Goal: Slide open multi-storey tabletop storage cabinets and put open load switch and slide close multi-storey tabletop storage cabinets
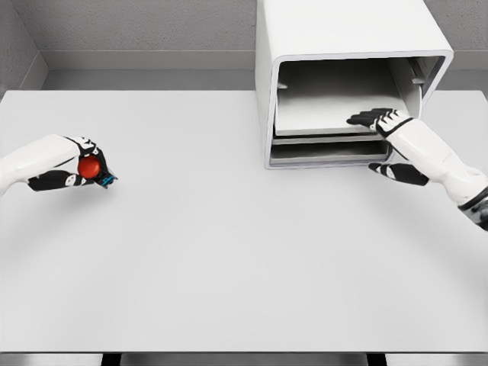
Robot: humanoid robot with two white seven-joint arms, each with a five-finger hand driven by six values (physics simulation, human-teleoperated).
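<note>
A white multi-storey cabinet (343, 46) stands at the back right of the table, its front facing me. Its top drawer (328, 114) is slid out a little, showing a pale tray floor; a lower drawer (324, 151) sits beneath it. My right hand (380, 120) rests with fingers extended flat on the top drawer's front right edge, thumb below it. At the far left my left hand (90, 169) is curled around the load switch (89, 167), a small part with a red round knob and a blue-black body.
The white table (229, 252) spreads wide between the two hands. A grey wall runs behind the cabinet. The table's front edge lies near the bottom of the picture.
</note>
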